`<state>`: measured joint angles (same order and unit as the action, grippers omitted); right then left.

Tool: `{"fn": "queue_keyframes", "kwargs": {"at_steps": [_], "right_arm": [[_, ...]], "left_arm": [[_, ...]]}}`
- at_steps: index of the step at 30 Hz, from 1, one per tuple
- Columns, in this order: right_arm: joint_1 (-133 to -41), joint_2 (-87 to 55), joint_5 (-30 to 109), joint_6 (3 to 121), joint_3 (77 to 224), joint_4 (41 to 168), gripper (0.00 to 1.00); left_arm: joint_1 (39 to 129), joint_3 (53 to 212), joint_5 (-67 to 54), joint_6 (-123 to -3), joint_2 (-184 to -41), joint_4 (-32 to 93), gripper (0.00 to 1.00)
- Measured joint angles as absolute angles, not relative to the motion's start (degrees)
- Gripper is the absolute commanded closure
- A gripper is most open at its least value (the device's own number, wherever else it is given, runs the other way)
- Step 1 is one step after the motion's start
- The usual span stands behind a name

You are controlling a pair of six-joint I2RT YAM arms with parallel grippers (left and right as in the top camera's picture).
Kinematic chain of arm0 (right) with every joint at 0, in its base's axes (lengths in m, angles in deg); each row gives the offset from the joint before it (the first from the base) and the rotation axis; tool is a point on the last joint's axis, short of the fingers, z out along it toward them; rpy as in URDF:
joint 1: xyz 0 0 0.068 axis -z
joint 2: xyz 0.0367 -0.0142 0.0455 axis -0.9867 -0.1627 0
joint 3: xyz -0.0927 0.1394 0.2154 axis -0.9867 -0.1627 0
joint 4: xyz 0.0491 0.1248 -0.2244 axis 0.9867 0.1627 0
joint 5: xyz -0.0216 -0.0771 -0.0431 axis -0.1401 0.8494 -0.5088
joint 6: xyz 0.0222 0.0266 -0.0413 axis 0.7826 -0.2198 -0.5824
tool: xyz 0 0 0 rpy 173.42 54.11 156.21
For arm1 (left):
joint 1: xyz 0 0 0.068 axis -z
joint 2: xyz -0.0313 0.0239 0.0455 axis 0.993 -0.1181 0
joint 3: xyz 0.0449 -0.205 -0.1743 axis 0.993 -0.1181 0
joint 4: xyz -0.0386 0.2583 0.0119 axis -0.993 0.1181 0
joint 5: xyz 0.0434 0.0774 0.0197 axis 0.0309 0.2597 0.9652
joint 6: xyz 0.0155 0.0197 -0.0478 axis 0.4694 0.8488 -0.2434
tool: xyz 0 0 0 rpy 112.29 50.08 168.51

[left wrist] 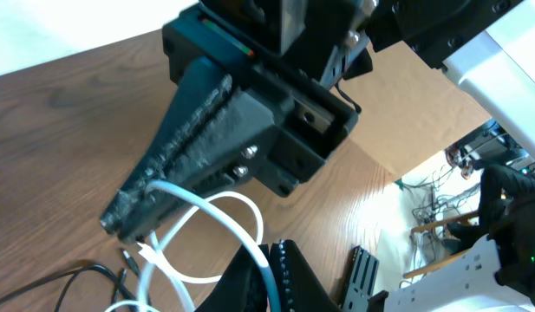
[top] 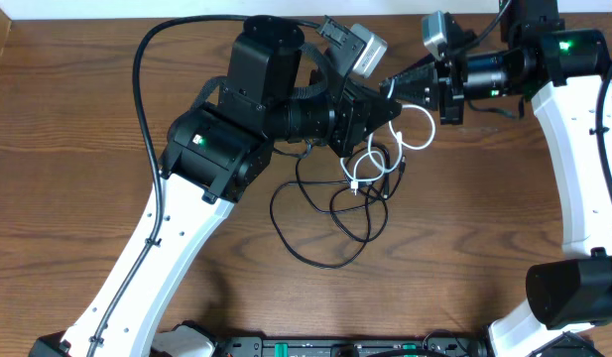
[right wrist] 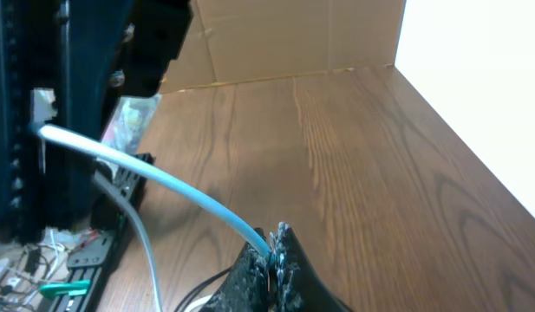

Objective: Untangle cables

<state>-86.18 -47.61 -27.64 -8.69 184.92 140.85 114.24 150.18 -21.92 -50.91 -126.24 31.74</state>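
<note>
no legible text, labels or numbers

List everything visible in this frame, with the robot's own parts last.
white cable: 1, white, table centre, stretched between both grippers, with the rest hanging in loops above the table
black cable: 1, black, loose loops on the table below the grippers and the white cable's loops
table: 1, brown wood, under everything
cardboard: brown, standing at the table's far edge in the right wrist view
arms: 2, white and black, left and right
left gripper: 1, black, shut on the white cable
right gripper: 1, black, shut on the white cable
</note>
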Motion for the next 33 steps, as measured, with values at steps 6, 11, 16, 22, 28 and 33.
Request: {"fn": "queue_keyframes", "kwargs": {"at_steps": [6, 11, 16, 22, 28, 33], "right_arm": [[-82.9, -47.6, -23.9, 12.9, 184.8, 121.7, 0.99], [-74.3, -47.6, -18.6, 37.9, 184.8, 104.9, 0.99], [-65.3, -47.6, -12.6, 53.6, 184.9, 99.8, 0.99], [-57.5, -47.6, 4.5, 60.2, 184.9, 105.1, 0.99], [-53.0, -49.0, 21.8, 60.4, 184.9, 103.3, 0.99], [-50.4, -52.0, 32.6, 61.3, 184.9, 97.8, 0.99]], "left_arm": [[114.2, 150.2, -21.9, -51.0, -126.2, 31.7, 0.57], [114.2, 150.2, -21.9, -51.2, -126.2, 31.7, 0.50], [114.2, 150.2, -21.9, -51.1, -126.2, 31.7, 0.50], [114.2, 150.2, -21.9, -51.1, -126.2, 31.7, 0.50], [114.2, 150.2, -21.9, -51.1, -126.2, 31.7, 0.50], [114.2, 150.2, -21.9, -51.1, -126.2, 31.6, 0.49]]}}
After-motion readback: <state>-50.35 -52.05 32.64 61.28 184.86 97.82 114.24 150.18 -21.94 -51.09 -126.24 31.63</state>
